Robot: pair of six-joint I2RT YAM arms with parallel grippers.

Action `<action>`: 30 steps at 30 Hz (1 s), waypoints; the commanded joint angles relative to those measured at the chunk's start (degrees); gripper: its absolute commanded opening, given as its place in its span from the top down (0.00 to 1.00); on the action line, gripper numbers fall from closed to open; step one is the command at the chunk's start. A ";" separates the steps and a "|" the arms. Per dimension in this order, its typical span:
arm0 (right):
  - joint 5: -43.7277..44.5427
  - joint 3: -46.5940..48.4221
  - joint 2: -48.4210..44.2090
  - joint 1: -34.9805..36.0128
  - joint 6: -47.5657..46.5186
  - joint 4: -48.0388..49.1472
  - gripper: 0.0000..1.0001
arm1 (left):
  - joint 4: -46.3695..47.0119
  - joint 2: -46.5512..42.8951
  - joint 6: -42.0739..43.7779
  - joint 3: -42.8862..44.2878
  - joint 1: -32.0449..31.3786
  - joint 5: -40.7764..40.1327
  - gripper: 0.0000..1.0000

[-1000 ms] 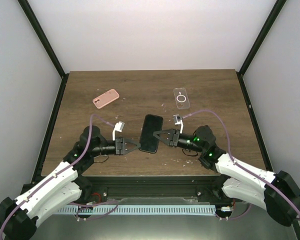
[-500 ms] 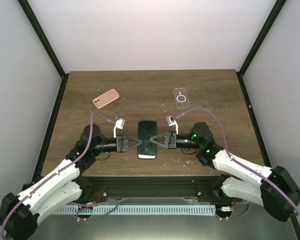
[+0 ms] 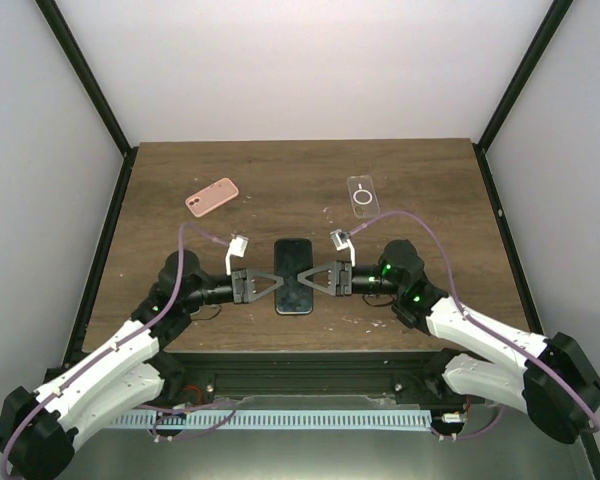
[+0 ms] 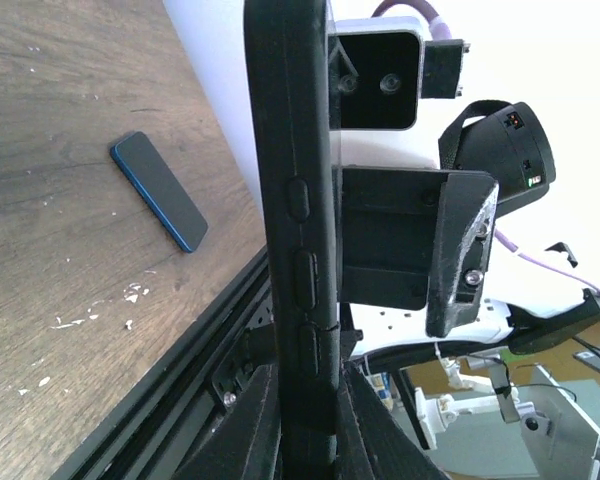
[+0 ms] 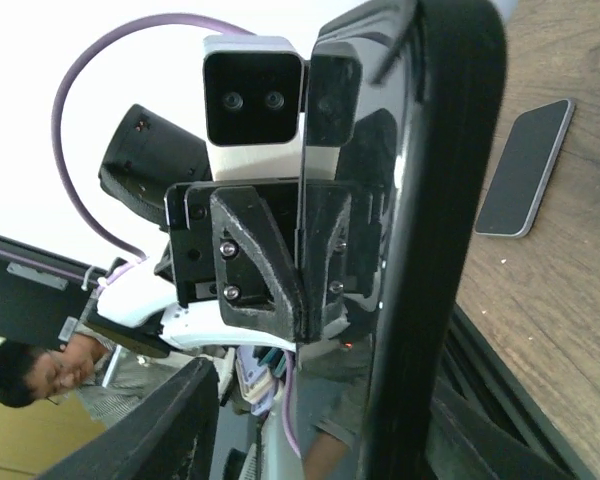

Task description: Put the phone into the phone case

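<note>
Phone [image 3: 293, 277] is at front centre of the table [image 3: 280, 170], between the two arms. It lies flat to the overhead camera, long axis running front to back. Cannot tell whether it rests on the wood or hangs just above it.

Left claw [image 3: 277, 282]: pinching the phone by its left long edge. In the left wrist view the fingers [image 4: 255, 425] sit tight on both sides of the black edge [image 4: 292, 200], side buttons facing the camera.

Right claw [image 3: 306, 279]: tips at the phone's right long edge, jaws spread. In the right wrist view one finger [image 5: 175, 420] stands well clear of the glass [image 5: 435, 200]. The other finger is mostly hidden behind the phone, so I cannot tell whether it touches.

Both wrists are rolled sideways, with the wrist cameras pointing towards the front of the table.

Pink case [image 3: 212, 197] is back left, lying flat and slightly angled, well apart from the phone. Clear case [image 3: 362, 196] with a ring on it is back right, also flat and well apart. Neither claw touches either case.
</note>
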 commanded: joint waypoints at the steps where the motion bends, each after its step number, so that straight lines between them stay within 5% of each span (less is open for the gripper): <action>1: -2.09 2.00 -2.10 1.06 -0.15 0.69 0.48 | 5.35 -2.20 0.70 -0.61 0.22 -5.55 1.00; 6: -2.97 0.33 -2.18 1.65 0.56 0.06 0.33 | 9.04 -3.37 1.91 -0.88 0.24 -7.86 1.00; 13: -4.70 -0.47 -1.35 2.06 1.91 2.48 0.39 | 12.58 -3.25 2.69 -0.46 0.23 -9.22 1.00; 16: -5.11 -0.62 -0.99 2.20 2.36 3.16 0.49 | 11.65 -3.53 3.48 -0.31 0.28 -10.02 1.00; 23: -1.51 -1.04 -3.38 2.16 4.09 0.46 0.90 | -1.92 -5.18 12.66 2.35 0.27 -14.94 1.00; 30: -0.68 -1.09 -3.33 2.18 5.38 -0.28 0.97 | -7.67 -5.52 16.58 3.59 0.25 -15.57 1.00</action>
